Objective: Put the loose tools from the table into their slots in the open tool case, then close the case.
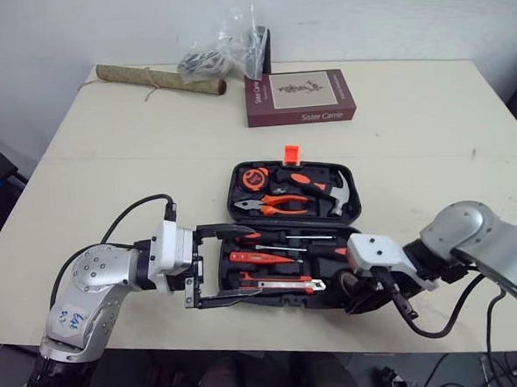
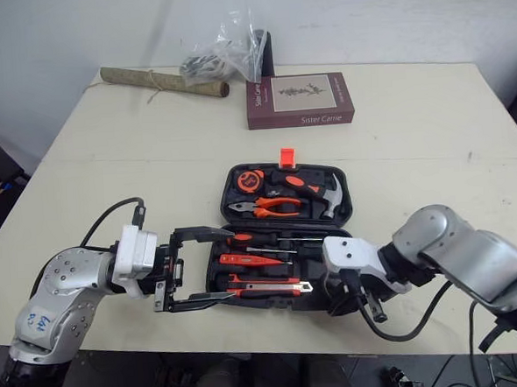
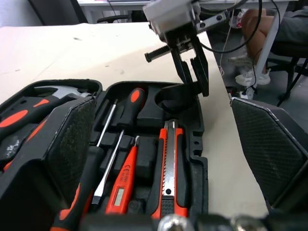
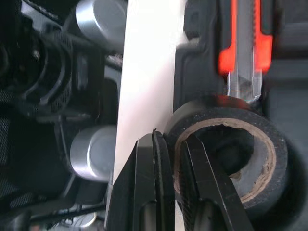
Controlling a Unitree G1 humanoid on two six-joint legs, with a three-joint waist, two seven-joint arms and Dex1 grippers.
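Rn the tape roll [image 4: 226, 109] is pinched by its wall in the right gripper [image 4: 173, 139], at the tool case [image 1: 354, 207] near the table [image 1: 413, 131] front edge. The left gripper [image 1: 237, 265] is spread wide. Imo it could get jammed crooked if released off-center.

The tool case [image 3: 197, 144] is matt black moulded plastic, faintly grainy. The tape roll [image 4: 207, 113] is glossy black over a brown cardboard core (fuzzy at its edge). The utility knife [image 3: 168, 163] pairs smooth orange plastic with a bare metal strip. The table [image 1: 413, 140] is smooth, matt cream. The hammer head [image 1: 336, 196] is shiny metal.
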